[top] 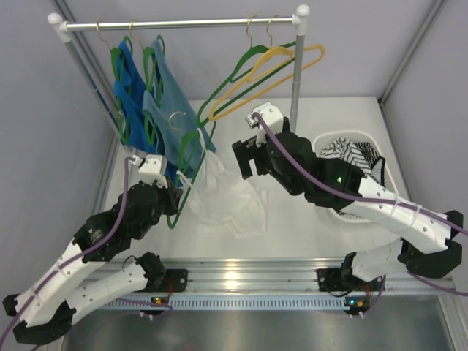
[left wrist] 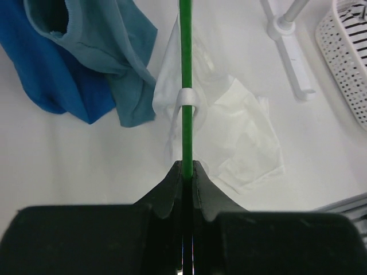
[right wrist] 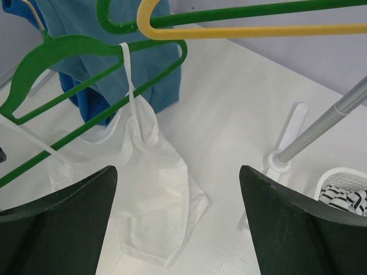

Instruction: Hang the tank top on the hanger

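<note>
We see the left gripper (left wrist: 186, 167) pinched tight on the hanger (left wrist: 185, 69). The right gripper (right wrist: 178, 172) hovers with its jaws wide apart. Both arms reach inward.

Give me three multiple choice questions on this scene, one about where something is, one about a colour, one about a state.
1. Where is the striped garment? A hung up; B in the white basket; C held in jaws.
2. What colour is the hanger carrying the tank top? A yellow; B blue; C green.
3. How do the jaws of the right gripper stand? A open, empty; B shut, empty; C shut on a strap.
Answers: B, it lies inside the basket; C, the straps loop over a green bar; A, a wide gap shows between them.
</note>
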### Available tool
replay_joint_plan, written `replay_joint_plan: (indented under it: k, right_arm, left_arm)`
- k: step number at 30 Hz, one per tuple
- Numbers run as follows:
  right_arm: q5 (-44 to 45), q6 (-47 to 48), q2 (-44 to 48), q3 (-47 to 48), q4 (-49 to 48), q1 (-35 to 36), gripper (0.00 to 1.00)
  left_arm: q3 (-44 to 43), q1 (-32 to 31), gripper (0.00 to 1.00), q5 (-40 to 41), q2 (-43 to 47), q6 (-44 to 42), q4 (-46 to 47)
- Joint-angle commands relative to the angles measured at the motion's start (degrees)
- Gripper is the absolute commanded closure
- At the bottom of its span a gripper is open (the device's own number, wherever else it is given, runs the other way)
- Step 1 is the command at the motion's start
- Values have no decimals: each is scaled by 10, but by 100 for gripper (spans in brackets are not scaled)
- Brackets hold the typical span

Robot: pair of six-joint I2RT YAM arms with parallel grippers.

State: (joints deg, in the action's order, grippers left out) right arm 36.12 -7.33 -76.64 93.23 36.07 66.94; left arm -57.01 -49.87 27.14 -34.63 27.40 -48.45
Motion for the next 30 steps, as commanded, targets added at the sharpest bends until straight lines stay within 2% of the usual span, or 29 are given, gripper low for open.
replay_joint_plan:
  k: [1, 4, 9, 11, 12, 13, 16, 20, 30]
  right_arm:
    - [4, -6, 33, -7, -11, -8, 13]
    - [6, -11, 44, -16, -10, -8, 13]
    - [7, -22, 61, -33, -6, -8, 13]
    - [8, -27, 73, -39, -4, -8, 13]
    - [8, -28, 76, -44, -2, -8, 13]
    - [9, -30, 83, -45, -1, -8, 13]
    - [13, -36, 97, -54, 4, -8, 13]
    - [17, -44, 112, -68, 6, -8, 13]
    - [17, -51, 134, -86, 6, -8, 13]
  left_arm:
    - [-39, 0, 100, 50, -36, -40, 36]
    - [-63, 1, 100, 67, -81, -59, 53]
    - [-86, 37, 100, 30, -138, -103, 98]
    - [-89, 92, 100, -15, -146, -116, 121]
    - [-90, 114, 100, -64, -148, -118, 128]
    - [-92, 161, 100, -88, -155, -124, 132]
    - [-98, 211, 100, -155, -167, -139, 155]
    - [-119, 226, 100, -205, -188, -159, 176]
    - [-210, 239, 100, -192, -242, -167, 172]
